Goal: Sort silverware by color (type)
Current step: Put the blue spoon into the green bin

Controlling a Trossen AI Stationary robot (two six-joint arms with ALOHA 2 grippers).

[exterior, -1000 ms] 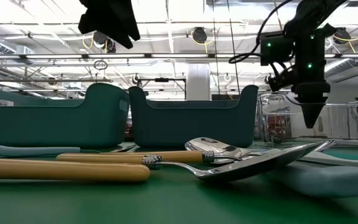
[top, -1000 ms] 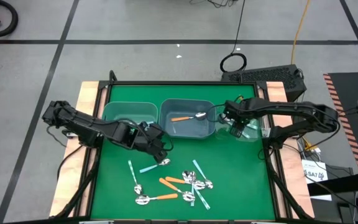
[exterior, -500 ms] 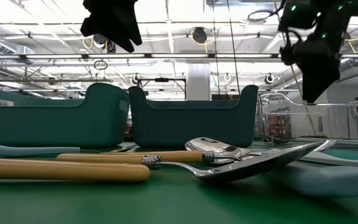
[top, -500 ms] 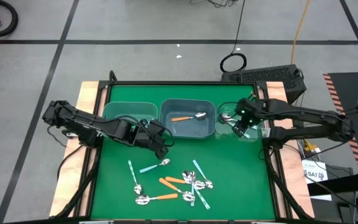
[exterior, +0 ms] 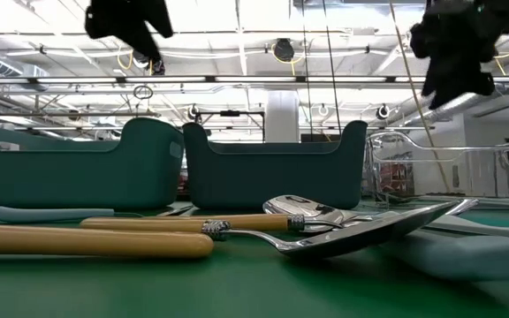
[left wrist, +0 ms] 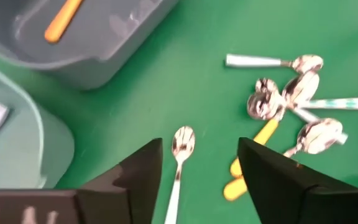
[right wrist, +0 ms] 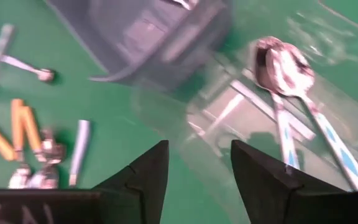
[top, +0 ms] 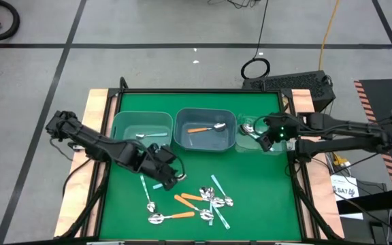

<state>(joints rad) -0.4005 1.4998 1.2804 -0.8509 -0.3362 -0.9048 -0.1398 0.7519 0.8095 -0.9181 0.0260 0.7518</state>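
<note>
My left gripper (top: 169, 177) is open above the green mat, with its fingers on either side of a light-blue-handled spoon (left wrist: 182, 144) that lies flat, and it touches nothing. My right gripper (top: 269, 136) is open and empty above the clear bin (top: 256, 139). That bin holds two spoons with teal patterned handles (right wrist: 284, 68). Several orange, blue and teal spoons (top: 199, 203) lie in a loose pile near the front edge. An orange spoon (top: 206, 128) lies in the middle bin (top: 182, 139). A light blue spoon (top: 141, 135) lies in the left bin (top: 124, 126).
Three bins stand in a row along the far side of the mat. A teal spoon (top: 145, 193) lies apart, left of the pile. A raised frame (top: 107, 156) rims the mat. In the low view, orange handles (exterior: 87, 238) lie close to the camera. Bare mat lies between the bins and the pile.
My left gripper has moved a little toward the near edge, staying over the light blue spoon. My right gripper has risen and gone a little toward the table's right edge, staying over the clear bin.
</note>
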